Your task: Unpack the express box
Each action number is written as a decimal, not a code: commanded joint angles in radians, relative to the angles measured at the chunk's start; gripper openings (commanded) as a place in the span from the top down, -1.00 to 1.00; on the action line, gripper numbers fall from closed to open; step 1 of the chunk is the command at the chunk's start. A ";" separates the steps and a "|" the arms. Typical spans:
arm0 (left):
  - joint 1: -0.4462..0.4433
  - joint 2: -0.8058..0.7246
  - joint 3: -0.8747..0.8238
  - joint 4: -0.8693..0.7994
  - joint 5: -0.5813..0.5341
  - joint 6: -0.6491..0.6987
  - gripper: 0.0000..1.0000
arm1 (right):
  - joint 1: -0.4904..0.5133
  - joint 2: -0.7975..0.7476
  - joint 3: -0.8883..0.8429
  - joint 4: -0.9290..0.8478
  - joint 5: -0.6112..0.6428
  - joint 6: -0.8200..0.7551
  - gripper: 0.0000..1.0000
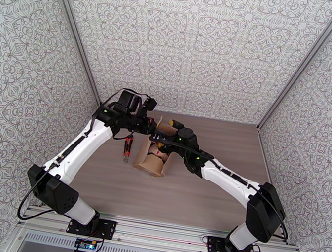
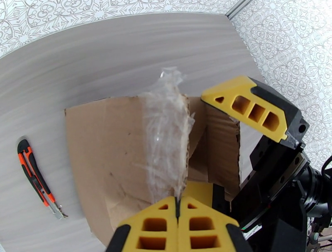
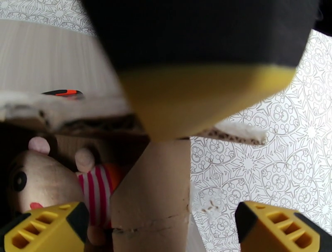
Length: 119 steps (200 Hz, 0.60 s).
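The express box [image 1: 150, 164] stands open in the middle of the table, a striped plush doll [image 3: 45, 182] lying inside it. In the left wrist view my left gripper [image 2: 178, 207] is shut on the edge of a raised brown flap [image 2: 108, 145], right at its strip of crinkled clear tape [image 2: 166, 141]. From above, the left gripper [image 1: 152, 125] is over the box's far end. My right gripper [image 3: 162, 234] is open, one finger on each side of an upright cardboard flap [image 3: 153, 186]. Its yellow finger [image 2: 245, 105] shows close beside the taped flap.
A red-and-black utility knife [image 1: 127, 148] lies on the table just left of the box, and shows as well in the left wrist view [image 2: 37, 178]. Patterned walls [image 1: 193, 43] enclose the table on three sides. Both arms meet above the box.
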 commanded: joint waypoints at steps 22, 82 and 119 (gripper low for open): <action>0.029 -0.035 -0.040 0.035 0.115 -0.017 1.00 | 0.008 0.095 0.037 -0.136 0.121 0.021 -0.98; 0.039 -0.014 -0.034 0.030 0.144 -0.009 1.00 | 0.007 0.085 0.005 -0.106 0.022 -0.010 -0.98; 0.068 -0.015 -0.038 0.025 0.146 -0.009 1.00 | 0.000 0.103 0.038 -0.182 0.025 0.038 -0.98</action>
